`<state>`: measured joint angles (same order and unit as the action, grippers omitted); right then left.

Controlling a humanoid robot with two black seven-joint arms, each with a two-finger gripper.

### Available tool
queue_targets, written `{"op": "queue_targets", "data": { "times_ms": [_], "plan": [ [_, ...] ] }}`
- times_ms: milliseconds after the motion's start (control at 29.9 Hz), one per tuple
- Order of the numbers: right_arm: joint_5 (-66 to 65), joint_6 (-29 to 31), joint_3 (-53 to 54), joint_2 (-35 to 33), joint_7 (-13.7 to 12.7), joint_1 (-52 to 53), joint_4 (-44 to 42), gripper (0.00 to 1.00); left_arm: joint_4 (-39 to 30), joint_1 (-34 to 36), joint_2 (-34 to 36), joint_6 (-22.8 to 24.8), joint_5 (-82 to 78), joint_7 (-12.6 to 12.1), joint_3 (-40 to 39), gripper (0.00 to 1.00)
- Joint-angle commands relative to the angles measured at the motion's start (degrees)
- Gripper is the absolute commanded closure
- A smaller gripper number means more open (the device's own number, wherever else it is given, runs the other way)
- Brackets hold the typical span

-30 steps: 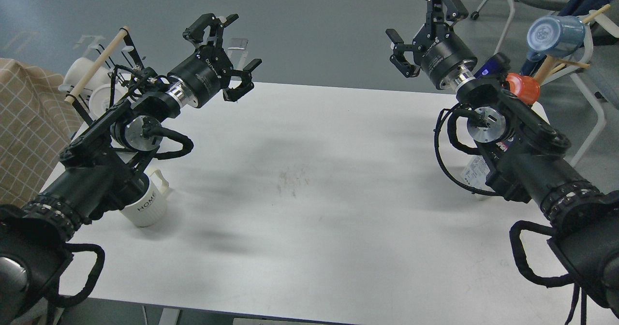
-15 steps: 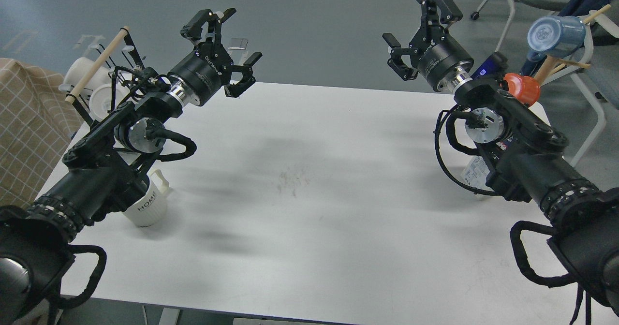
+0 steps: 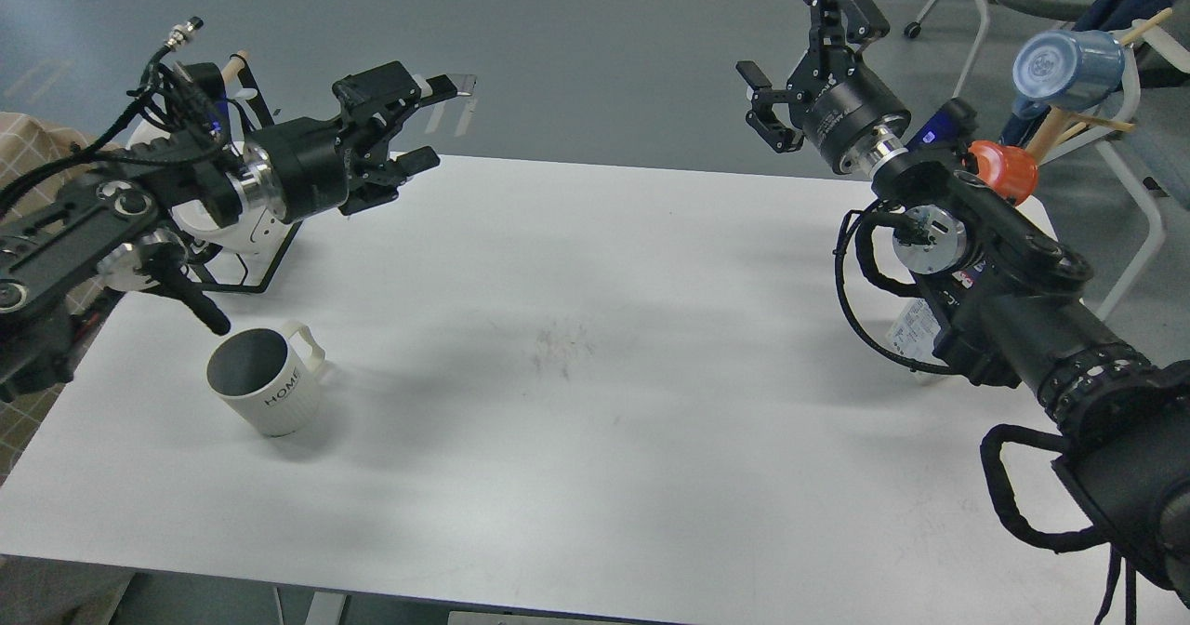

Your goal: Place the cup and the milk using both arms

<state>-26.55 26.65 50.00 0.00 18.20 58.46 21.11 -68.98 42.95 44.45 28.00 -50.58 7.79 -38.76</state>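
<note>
White table (image 3: pixel 595 402) fills the head view, the only view I have. On its left side stands the cup (image 3: pixel 265 392), a white mug lettered HOME, upright, handle turned to the right, mouth open toward me. Nothing touches it.

My left gripper (image 3: pixel 409 127) hangs above the table's far left edge, well apart from the cup and beyond it. Its fingers are spread and hold nothing. Behind it is a rack (image 3: pixel 228 234) with white mugs.

My right gripper (image 3: pixel 804 62) is raised past the table's far right edge, fingers also spread, empty. The milk (image 3: pixel 916 332) is mostly hidden under my right forearm; only a white labelled patch shows at the table's right side, so I cannot tell its exact shape or how it stands. An orange mug (image 3: pixel 1009 171) shows beside the arm.

I judge the step in hand to be moving the left gripper leftward while the right stays still. To take the cup, I would bring the left gripper back and down over the cup and close on its rim or wall, away from the handle. On the right I would first draw the arm clear so the milk is seen, then grasp its body squarely to avoid tipping it.
</note>
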Motion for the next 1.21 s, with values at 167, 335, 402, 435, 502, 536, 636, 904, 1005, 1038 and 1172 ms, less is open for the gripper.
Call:
{"op": "queue_targets", "data": {
  "times_ms": [167, 335, 402, 435, 502, 536, 636, 904, 1005, 1038, 1172],
  "plan": [
    [0.0, 0.07, -0.08, 0.0, -0.01, -0.36, 0.34, 0.0, -15.56, -2.08, 17.86, 0.0, -18.42, 1.34, 0.09, 0.01],
    [-0.08, -0.02, -0.08, 0.0, -0.01, -0.54, 0.6, 0.0, -21.28, -2.17, 27.08, 0.0, -19.38, 2.05, 0.27, 0.01],
    [-0.08, -0.02, -0.08, 0.0, -0.01, -0.54, 0.95, 0.0, -22.42, -3.04, 30.15, 0.0, -20.61, 2.14, 1.14, 0.01],
    [-0.08, 0.07, -0.08, 0.0, -0.01, -0.54, 0.95, 0.0, -22.6, -3.31, 31.22, 0.0, -21.14, 2.22, 1.84, 0.01],
    [-0.08, 0.07, -0.6, 0.0, -0.01, -0.45, 1.04, 0.0, -22.95, -3.67, 34.46, 0.0, -23.5, 3.36, 4.73, 0.01],
    [-0.08, 0.07, -1.04, 0.0, -0.01, -0.53, 1.04, 0.0, -22.78, -3.67, 34.83, 0.0, -25.0, 3.8, 5.71, 0.01],
    [-0.08, 0.07, -1.84, 0.0, -0.01, -0.71, 1.31, 0.0, -22.6, -3.67, 35.71, 0.0, -32.99, 7.49, 9.4, 0.01],
    [-0.17, -0.02, -1.93, 0.0, 0.08, -0.89, 1.57, 0.0, -19.01, -4.02, 33.61, 0.0, -40.74, 11.54, 18.45, 0.01],
    [-0.17, 0.07, -2.01, 0.0, 0.08, -0.8, 1.66, 0.0, -15.49, -4.02, 30.0, 0.0, -40.74, 11.54, 19.08, 0.01],
    [-0.17, -0.02, -2.01, 0.0, -0.01, -0.71, 1.66, 0.0, -14.35, -4.02, 29.3, 0.0, -40.74, 11.54, 19.08, 0.01],
    [-0.17, -0.02, -1.93, 0.0, -0.01, -0.89, 1.74, 0.0, -7.33, -4.19, 25.87, 0.0, -40.66, 11.54, 19.08, 0.01]
  ]
}}
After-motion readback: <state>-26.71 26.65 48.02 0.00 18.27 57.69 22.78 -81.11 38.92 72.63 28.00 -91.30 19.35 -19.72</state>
